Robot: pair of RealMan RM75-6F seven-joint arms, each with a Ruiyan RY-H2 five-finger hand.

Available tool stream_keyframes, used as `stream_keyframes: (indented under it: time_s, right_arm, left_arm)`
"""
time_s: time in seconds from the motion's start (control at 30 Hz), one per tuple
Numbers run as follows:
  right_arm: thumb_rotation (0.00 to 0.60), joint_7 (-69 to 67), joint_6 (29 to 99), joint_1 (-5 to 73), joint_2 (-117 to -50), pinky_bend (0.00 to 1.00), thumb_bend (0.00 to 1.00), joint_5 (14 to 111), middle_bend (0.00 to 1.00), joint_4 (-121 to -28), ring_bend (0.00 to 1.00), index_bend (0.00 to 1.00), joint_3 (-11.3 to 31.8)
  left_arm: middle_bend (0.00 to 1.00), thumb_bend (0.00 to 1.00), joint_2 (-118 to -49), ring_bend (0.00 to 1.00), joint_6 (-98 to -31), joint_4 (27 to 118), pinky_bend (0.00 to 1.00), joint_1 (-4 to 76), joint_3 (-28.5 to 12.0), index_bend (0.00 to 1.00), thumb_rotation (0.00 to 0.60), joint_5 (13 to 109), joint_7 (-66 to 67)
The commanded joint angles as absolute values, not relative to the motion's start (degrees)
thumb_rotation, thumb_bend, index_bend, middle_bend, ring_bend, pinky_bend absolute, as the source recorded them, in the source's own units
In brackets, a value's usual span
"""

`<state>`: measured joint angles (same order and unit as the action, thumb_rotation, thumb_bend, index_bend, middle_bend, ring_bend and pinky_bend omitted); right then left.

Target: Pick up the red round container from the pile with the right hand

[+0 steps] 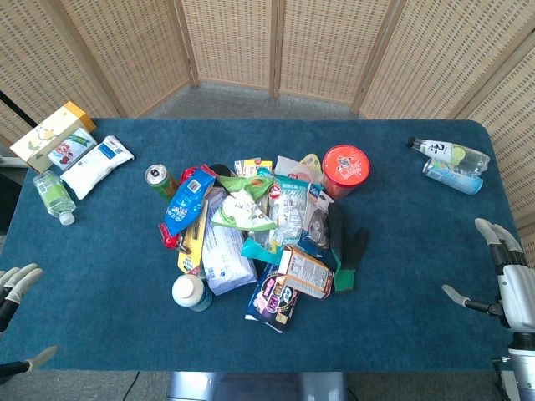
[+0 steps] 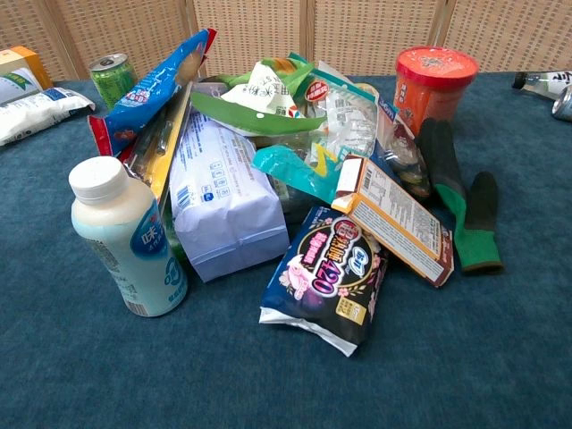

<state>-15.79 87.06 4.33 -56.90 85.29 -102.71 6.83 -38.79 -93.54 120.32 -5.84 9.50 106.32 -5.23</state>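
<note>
The red round container (image 1: 345,170) stands upright at the back right edge of the pile; in the chest view the red round container (image 2: 433,88) rises behind a green-and-black glove (image 2: 465,210). My right hand (image 1: 503,280) hovers at the table's right edge, far from the container, fingers spread and holding nothing. My left hand (image 1: 15,292) shows at the left edge, also spread and empty. Neither hand appears in the chest view.
The pile holds a white bottle (image 2: 130,237), a blue-and-white pouch (image 2: 223,197), a dark purple packet (image 2: 326,273), a flat box (image 2: 398,219) and a green can (image 1: 158,179). A bottle and a can lie at the back right; boxes and packets (image 1: 67,146) at the back left.
</note>
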Motion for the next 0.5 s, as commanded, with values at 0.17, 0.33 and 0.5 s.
stream_keyframes:
  time_s: [0.17, 0.33, 0.5]
  right_arm:
    - [0.6, -15.1, 86.5, 4.6, -57.3, 0.0, 0.0, 85.3, 0.0, -102.5, 0.0, 0.0, 6.7]
    - [0.6, -14.4, 82.5, 6.4, -57.3, 0.0, 0.0, 85.0, 0.0, -102.5, 0.0, 0.0, 6.2]
    - [0.6, -15.7, 73.1, 12.7, -55.5, 0.0, 0.0, 83.2, 0.0, -103.4, 0.0, 0.0, 8.4]
  left_arm:
    - [0.0, 0.0, -39.0, 0.0, -93.4, 120.5, 0.0, -5.9, 9.4, 0.06, 0.6, 106.3, -4.4]
    - [0.0, 0.0, -39.3, 0.0, -92.8, 120.7, 0.0, -5.5, 9.0, 0.06, 0.6, 105.2, -4.2]
    - [0.0, 0.0, -39.6, 0.0, -91.4, 120.7, 0.0, -4.7, 8.4, 0.06, 0.6, 103.4, -3.6]
